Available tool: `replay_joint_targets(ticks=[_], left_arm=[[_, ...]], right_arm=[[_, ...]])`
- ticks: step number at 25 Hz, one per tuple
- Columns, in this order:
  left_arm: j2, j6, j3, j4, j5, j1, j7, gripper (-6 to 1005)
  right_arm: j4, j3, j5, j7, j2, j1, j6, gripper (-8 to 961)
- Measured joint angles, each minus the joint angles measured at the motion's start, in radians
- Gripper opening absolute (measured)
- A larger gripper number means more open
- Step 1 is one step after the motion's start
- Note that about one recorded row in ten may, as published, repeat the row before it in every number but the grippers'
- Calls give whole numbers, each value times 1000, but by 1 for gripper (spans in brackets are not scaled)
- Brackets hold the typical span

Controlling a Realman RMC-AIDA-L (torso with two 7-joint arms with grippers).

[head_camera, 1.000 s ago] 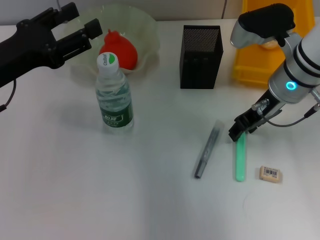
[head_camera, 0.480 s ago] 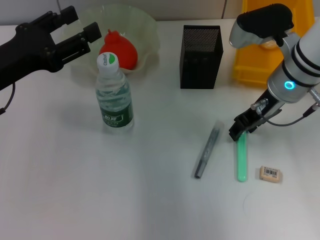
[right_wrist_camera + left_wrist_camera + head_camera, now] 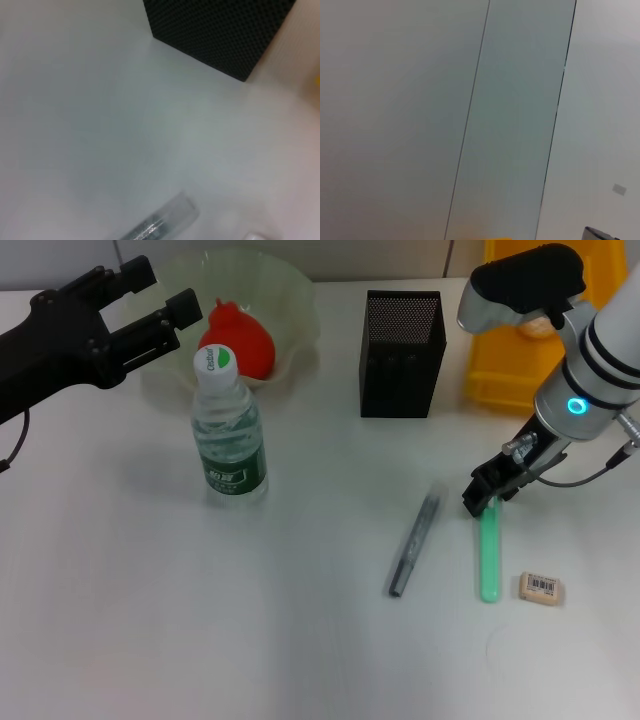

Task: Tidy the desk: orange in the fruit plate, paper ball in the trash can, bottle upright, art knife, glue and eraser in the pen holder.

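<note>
Head view: a slim translucent green art knife (image 3: 489,558) is lying flat on the white desk (image 3: 200,620) between a grey glue pen (image 3: 414,541) and a small beige eraser (image 3: 541,587), the right gripper (image 3: 484,496) closing around its far end, while the left gripper (image 3: 160,300), fingers apart, is hovering beside the pale-green fruit plate (image 3: 290,290).

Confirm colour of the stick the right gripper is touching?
Translucent light green stick, clearest in the head view; the right gripper sits at its far end.
</note>
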Motion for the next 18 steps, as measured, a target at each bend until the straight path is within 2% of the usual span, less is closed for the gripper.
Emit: replay_joint_targets(ticks=[8, 13, 18], left_arm=[[0, 1, 0, 0, -2, 3, 0, 742], [0, 1, 2, 0, -4, 3, 0, 742], [0, 1, 2, 0, -6, 3, 1, 742]], right_arm=[[1, 0, -2, 0, 0, 3, 3, 479], [5, 0, -2, 0, 0, 4, 16, 326], [7, 0, 0, 0, 0, 1, 27, 312]])
